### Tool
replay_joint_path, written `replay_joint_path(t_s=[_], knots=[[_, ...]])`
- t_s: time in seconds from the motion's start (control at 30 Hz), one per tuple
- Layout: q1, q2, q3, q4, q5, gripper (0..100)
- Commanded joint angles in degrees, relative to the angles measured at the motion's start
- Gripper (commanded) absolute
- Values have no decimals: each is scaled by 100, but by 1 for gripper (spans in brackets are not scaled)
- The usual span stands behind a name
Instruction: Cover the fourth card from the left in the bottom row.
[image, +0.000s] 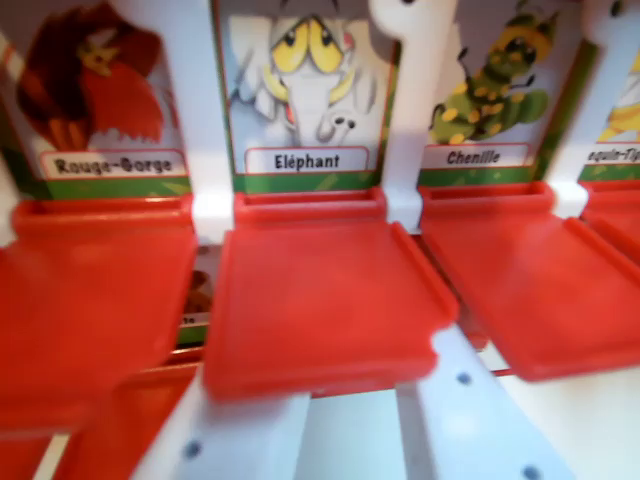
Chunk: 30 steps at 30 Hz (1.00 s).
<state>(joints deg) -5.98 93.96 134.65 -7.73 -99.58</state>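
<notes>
A row of upright picture cards fills the top of the wrist view: Rouge-Gorge, Eléphant, Chenille, and a fourth card cut off at the wrist view's right. A red flap lies folded down in front of each. The middle flap, under the Eléphant card, is closest to the camera. My gripper is open, its two white fingers spread wide at the bottom. The middle flap lies across the gap and hides the fingertips. Whether they touch the flap cannot be told.
White frame posts separate the cards. More red flaps lie at the wrist view's left and right. A sliver of another card shows beneath the left flap. Pale table surface shows at the lower right.
</notes>
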Motion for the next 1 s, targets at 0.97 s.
replay_joint_path(t_s=[0.97], knots=[[-35, 9035, 457, 7383, 334, 1]])
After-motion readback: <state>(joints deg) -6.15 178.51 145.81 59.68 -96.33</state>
